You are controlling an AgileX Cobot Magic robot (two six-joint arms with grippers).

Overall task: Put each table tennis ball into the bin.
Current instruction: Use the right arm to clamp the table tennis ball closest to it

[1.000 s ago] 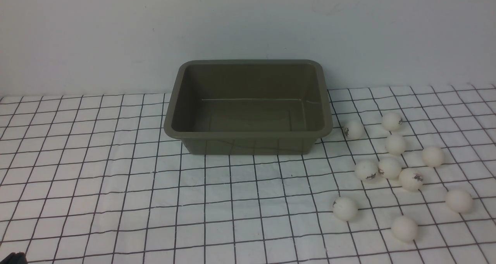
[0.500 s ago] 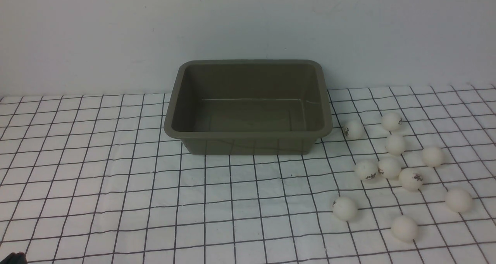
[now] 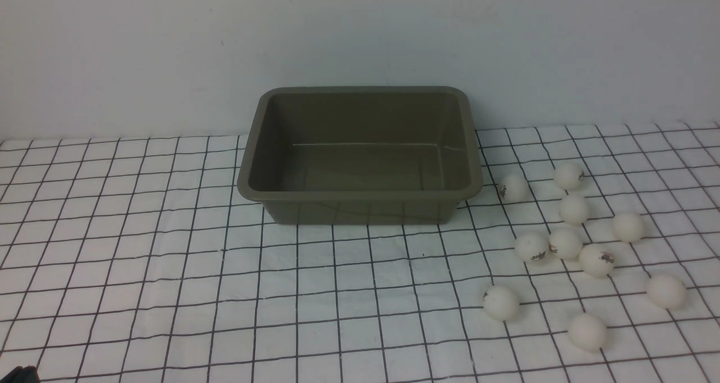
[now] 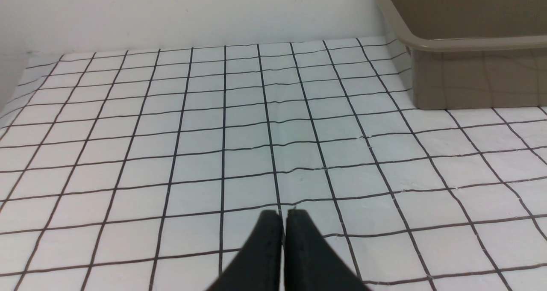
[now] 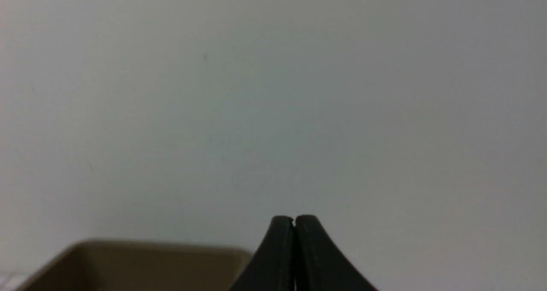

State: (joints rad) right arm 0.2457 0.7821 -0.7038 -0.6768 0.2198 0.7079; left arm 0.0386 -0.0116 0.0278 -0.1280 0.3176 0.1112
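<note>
Here both grippers are pressed closed, empty: the bin [image 4: 470,43] lies well ahead of the left gripper [image 4: 282,216], toward its right, and ahead of the right gripper [image 5: 294,219]; the table tennis balls [image 3: 565,243] lie on the cloth [image 3: 169,259] beside the bin's right side

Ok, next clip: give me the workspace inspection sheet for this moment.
Surface: white cloth with a black grid, lightly wrinkled.
Job's things: olive bin empty, near the wall; ten table tennis balls loose on the cloth to its right, none inside.
Clutter: nothing seen.
Grippers: left gripper shut, empty, over bare cloth; right gripper shut, empty, facing the wall.
Cables: nothing seen.
Surroundings: plain pale wall.
</note>
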